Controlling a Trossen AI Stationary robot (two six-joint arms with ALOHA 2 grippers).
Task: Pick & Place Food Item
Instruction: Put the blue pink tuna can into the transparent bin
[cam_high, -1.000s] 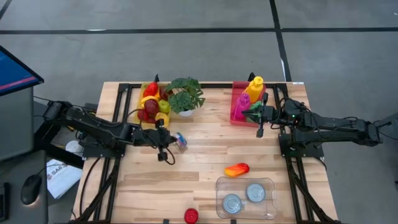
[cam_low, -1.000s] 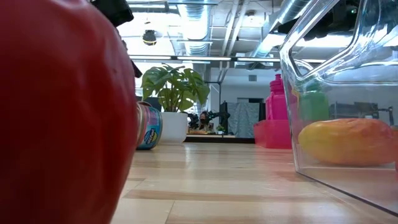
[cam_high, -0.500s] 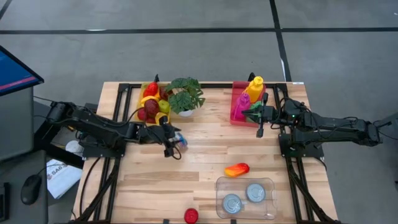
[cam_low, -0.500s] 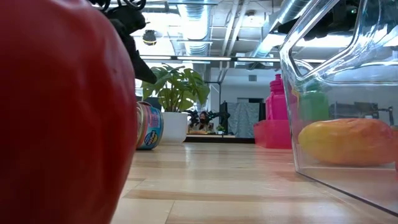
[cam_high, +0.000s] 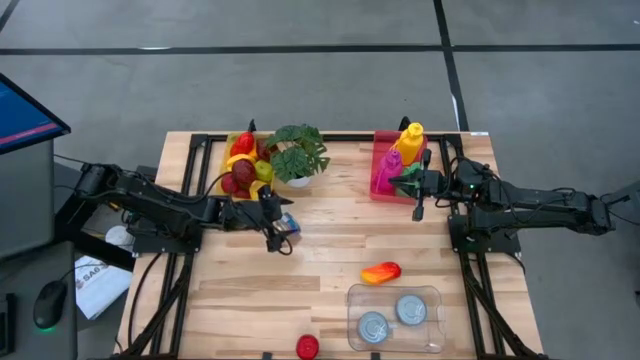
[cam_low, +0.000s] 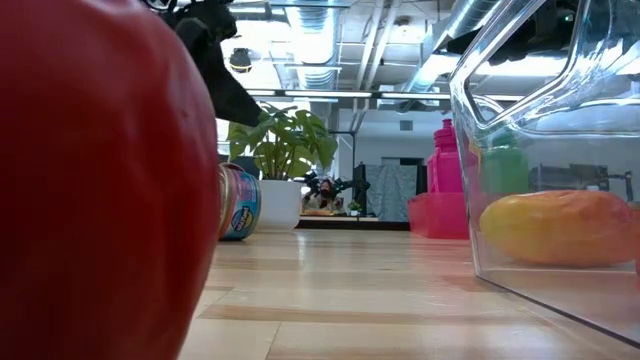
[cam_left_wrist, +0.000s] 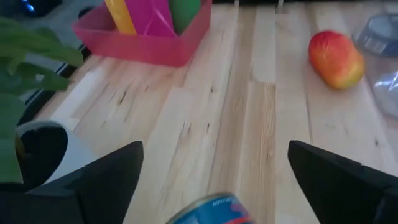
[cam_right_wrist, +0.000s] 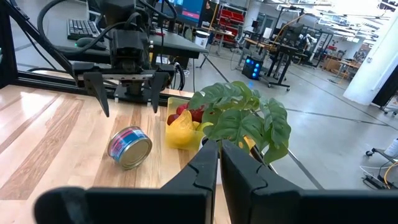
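A tin can (cam_right_wrist: 129, 148) with a blue and red label lies on its side on the wooden table, left of the middle (cam_high: 291, 222); the low view shows it in front of the plant pot (cam_low: 240, 203). My left gripper (cam_right_wrist: 129, 111) hangs open just behind and above the can, one finger on either side and neither touching it. In the left wrist view (cam_left_wrist: 214, 186) the can's rim (cam_left_wrist: 211, 210) shows between the spread fingers. My right gripper (cam_high: 417, 200) waits shut (cam_right_wrist: 219, 168) at the far right, next to the pink bin.
A yellow bin of fruit (cam_high: 245, 165) and a potted plant (cam_high: 298, 155) stand at the far left, and a pink bin of bottles (cam_high: 398, 160) at the far right. Near the front are a mango (cam_high: 381, 272), a clear container (cam_high: 395, 318) holding two cans, and a red fruit (cam_high: 307, 346).
My left gripper has moved a little toward the can, tipped slightly downward and opened wide from shut. The can has stayed where it lay on the table.
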